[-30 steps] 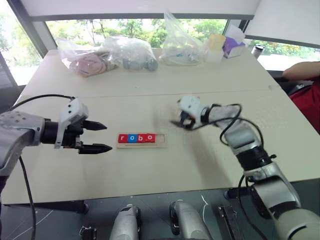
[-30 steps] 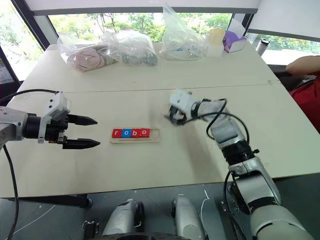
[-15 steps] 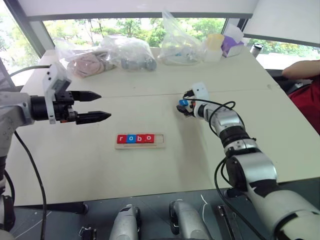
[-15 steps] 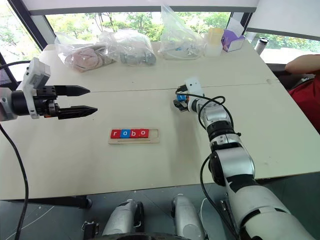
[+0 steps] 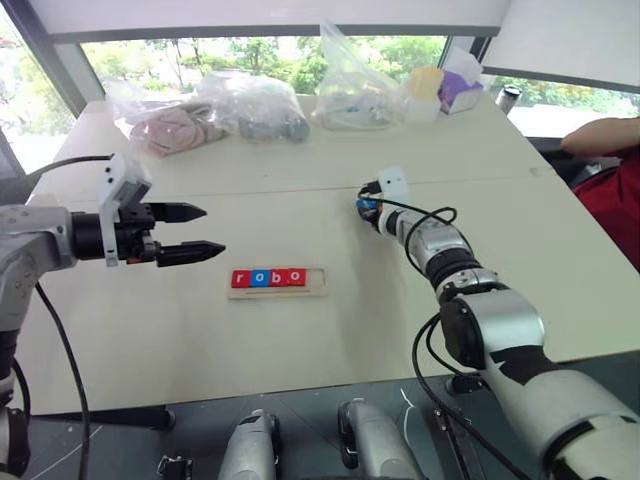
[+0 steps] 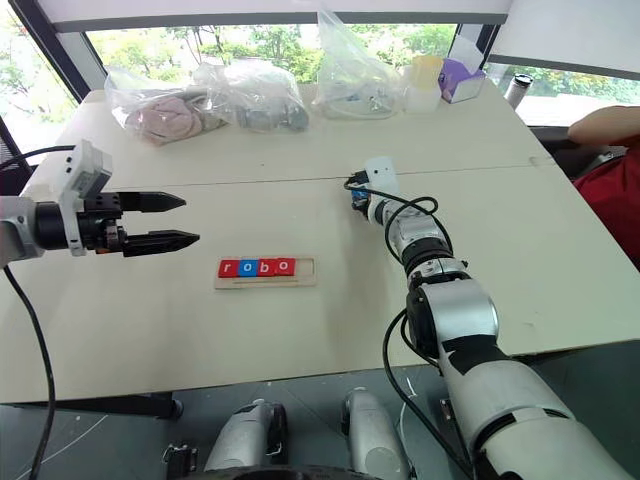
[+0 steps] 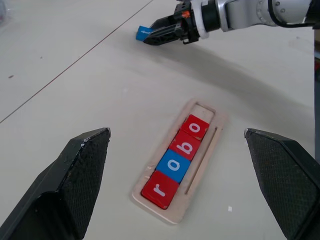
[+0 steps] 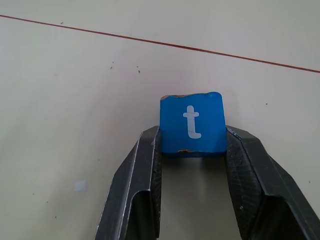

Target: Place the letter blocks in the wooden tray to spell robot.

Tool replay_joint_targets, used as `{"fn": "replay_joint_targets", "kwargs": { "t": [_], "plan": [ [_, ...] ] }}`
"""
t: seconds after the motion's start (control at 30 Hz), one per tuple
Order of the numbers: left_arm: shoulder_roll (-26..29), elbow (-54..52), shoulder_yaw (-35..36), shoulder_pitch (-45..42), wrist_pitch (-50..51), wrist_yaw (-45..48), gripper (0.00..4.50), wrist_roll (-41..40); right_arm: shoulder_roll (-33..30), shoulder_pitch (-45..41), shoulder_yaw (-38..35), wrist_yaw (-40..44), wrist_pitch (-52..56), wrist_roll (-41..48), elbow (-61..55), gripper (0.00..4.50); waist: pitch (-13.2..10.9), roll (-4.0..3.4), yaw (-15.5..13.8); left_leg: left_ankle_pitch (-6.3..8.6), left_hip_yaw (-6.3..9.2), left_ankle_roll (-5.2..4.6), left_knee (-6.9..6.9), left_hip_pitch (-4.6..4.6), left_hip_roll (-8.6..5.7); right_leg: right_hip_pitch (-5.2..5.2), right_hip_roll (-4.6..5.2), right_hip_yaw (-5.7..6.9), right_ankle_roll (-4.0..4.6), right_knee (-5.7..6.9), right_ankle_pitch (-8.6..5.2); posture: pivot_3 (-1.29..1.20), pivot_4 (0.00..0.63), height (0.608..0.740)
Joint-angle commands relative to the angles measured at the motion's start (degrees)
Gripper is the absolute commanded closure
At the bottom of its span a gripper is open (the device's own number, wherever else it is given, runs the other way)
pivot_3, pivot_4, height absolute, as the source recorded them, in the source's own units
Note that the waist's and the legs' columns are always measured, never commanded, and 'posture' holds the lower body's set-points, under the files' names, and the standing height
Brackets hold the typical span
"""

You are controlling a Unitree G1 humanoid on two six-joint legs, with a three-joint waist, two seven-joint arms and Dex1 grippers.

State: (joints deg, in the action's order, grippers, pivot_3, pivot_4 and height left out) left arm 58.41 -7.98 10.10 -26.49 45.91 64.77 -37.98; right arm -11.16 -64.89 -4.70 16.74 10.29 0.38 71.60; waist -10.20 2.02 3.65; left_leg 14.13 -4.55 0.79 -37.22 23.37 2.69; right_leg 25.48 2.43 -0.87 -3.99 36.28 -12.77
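Observation:
The wooden tray [image 5: 277,291] lies mid-table with four letter blocks [image 5: 268,278] in it, red r, blue o, red b, red o; the slot at its right end [image 5: 314,277] is bare. Beyond the tray to the right, my right gripper [image 5: 366,206] is shut on a blue block with a white t [image 8: 192,124], pinched at its sides between both fingers [image 8: 145,170]. The left wrist view shows that block [image 7: 143,34] low over the table; whether it touches the table I cannot tell. My left gripper [image 5: 212,229] hangs open to the left of the tray, holding nothing.
Clear plastic bags [image 5: 255,105] with items, a pale cup [image 5: 428,88] and a purple thing [image 5: 462,88] stand along the table's far edge. A person's arm [image 5: 600,135] and red clothing [image 5: 615,205] are at the right edge. A seam [image 5: 300,190] crosses the table.
My right gripper has reached farther out over the table, rolled level and shut on the blue t block. The left gripper has risen a little and stays open.

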Motion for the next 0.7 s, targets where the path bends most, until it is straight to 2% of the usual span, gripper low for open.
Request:
{"fn": "replay_joint_targets", "kwargs": {
  "t": [0.03, 0.07, 0.2, 0.27, 0.3, 0.4, 0.47, 0.7],
  "plan": [
    [0.2, -2.6, 0.3, 0.0, -0.1, 0.4, 0.00, -0.8, -1.2, 0.0, -0.6, -1.3, -1.2, 0.4, -5.9, 3.35, 0.0, 0.00, 0.2, 0.00, 0.00, 0.00, 0.01, 0.00, 0.00, 0.00, 0.00, 0.00, 0.00, 0.00, 0.00, 0.00, 0.150, 0.740],
    [0.2, -3.2, 0.3, 0.2, 0.3, 0.5, 0.00, -1.1, -1.5, 1.7, -0.9, -1.5, 0.6, 0.9, -10.5, 3.35, 0.0, 0.00, 0.2, 0.00, 0.01, 0.00, 0.01, 0.01, 0.00, 0.01, 0.02, 0.00, -0.01, 0.00, 0.00, 0.00, 0.150, 0.740],
    [-0.7, -6.3, -0.9, 0.9, 1.8, 0.9, 0.00, -2.8, -0.3, 22.8, 0.2, -2.5, 28.0, 5.1, -57.4, 3.35, 0.0, -0.02, -0.8, 0.00, 0.13, 0.00, 0.11, 0.04, 0.05, 0.02, 0.10, 0.05, -0.13, 0.02, 0.04, 0.00, 0.150, 0.740],
    [-2.5, -6.8, -2.2, -1.0, 2.9, 0.3, 0.00, -3.9, 5.6, 33.0, -2.9, -8.2, 48.3, 8.0, -79.9, 3.35, 0.0, -0.04, -1.5, 0.01, 0.16, 0.00, 0.12, 0.07, 0.06, 0.05, 0.09, 0.07, -0.20, 0.05, -0.02, 0.00, 0.150, 0.740],
    [-3.0, -6.8, -2.7, -1.6, 3.2, 0.2, 0.00, -4.0, 7.8, 35.9, -4.1, -10.0, 55.2, 8.8, -87.0, 3.35, 0.0, -0.04, -1.6, 0.01, 0.17, 0.00, 0.13, 0.10, 0.08, 0.09, 0.08, 0.13, -0.20, 0.07, -0.03, 0.00, 0.150, 0.740],
    [-3.2, -5.7, -3.7, -3.1, 3.5, 1.2, 0.00, -3.6, 11.6, 40.2, -4.8, -11.7, 68.3, 9.8, -100.0, 3.35, 0.0, -0.08, -1.0, 0.01, 0.14, 0.01, 0.03, 0.04, 0.04, 0.12, 0.02, 0.06, -0.13, 0.08, 0.00, 0.00, 0.150, 0.740],
    [-3.3, -3.9, -4.7, -4.7, 3.4, 2.1, 0.00, -3.3, 13.0, 41.9, -5.2, -11.8, 73.8, 10.7, -105.3, 3.35, 0.0, -0.06, -1.1, -0.03, 0.12, 0.04, -0.09, -0.05, 0.04, 0.04, 0.00, 0.03, 0.26, 0.01, 0.03, 0.00, 0.150, 0.740],
    [-4.0, 2.7, -9.0, -10.1, 0.7, 6.0, 0.00, 0.4, 14.4, 45.0, -3.4, -14.2, 80.3, 9.4, -110.6, 3.35, 0.0, -0.05, -1.2, -0.15, 0.12, -0.01, -0.12, -0.06, 0.03, -0.05, 0.07, 0.11, 0.44, -0.05, 0.11, 0.00, 0.150, 0.740]
  ]
}}
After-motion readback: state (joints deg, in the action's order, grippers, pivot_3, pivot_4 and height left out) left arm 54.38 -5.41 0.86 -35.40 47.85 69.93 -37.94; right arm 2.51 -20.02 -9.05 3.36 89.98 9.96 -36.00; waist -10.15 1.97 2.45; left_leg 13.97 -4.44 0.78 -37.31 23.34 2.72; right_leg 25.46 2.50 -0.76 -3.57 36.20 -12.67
